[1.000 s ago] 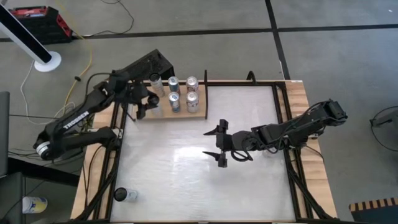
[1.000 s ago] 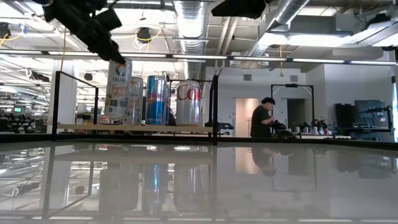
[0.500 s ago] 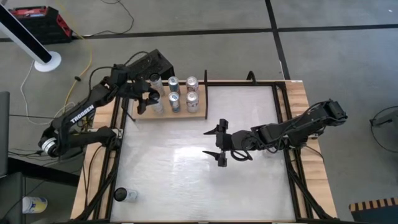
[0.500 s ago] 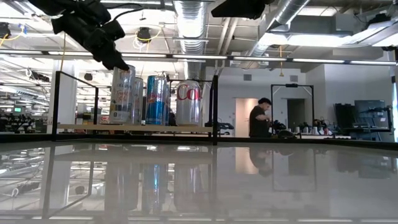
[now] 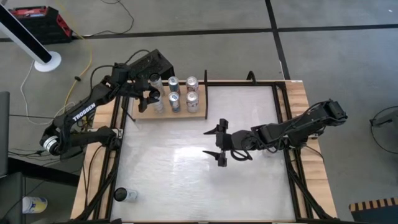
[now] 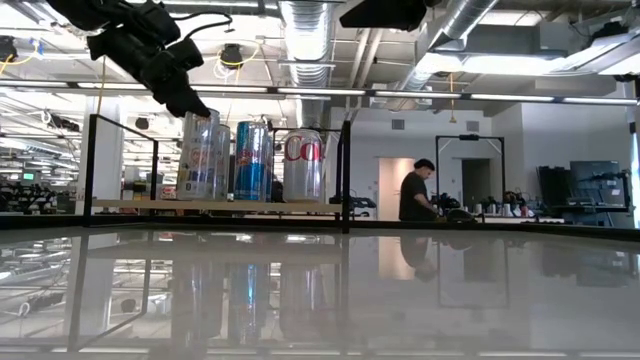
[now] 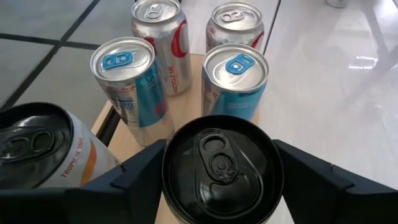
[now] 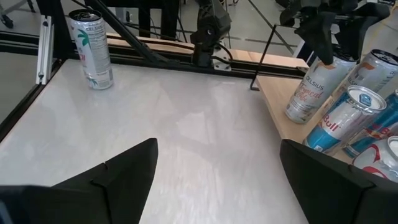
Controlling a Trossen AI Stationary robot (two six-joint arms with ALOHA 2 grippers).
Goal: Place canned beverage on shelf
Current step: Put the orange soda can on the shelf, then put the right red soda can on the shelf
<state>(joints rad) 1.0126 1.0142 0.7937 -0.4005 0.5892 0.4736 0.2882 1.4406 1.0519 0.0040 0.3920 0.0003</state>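
My left gripper (image 5: 151, 98) is over the near left part of the wooden shelf (image 5: 142, 112), letting go of a tall white can with a black lid (image 7: 222, 165). The can stands upright with its base on the shelf board, as the low view (image 6: 198, 155) and the right wrist view (image 8: 309, 87) show. Several other cans stand on the shelf beside it (image 5: 183, 91). My right gripper (image 5: 220, 144) hovers open and empty over the middle of the table. My left gripper is opening around the can's upper wall just below the lid (image 7: 166, 180), one finger (image 7: 134, 180) on each side. The fingers come from above, slanting down from the table's left (image 6: 185, 100). The can is upright, with its base on the shelf board (image 6: 215, 205).
Black rails and posts (image 6: 346, 170) edge the shelf. Another black-lidded can (image 7: 37, 149) stands close by the one at my left gripper, on its far side. A lone can (image 5: 124, 195) stands at the table's near left corner, and also shows in the right wrist view (image 8: 92, 46). A person stands in the room behind (image 6: 412, 190).
My left gripper has carried the can a little toward the table's far edge and down. The can was higher and slightly tilted a second ago. Now it stands upright on the shelf, close beside the other cans. My right arm has kept still.
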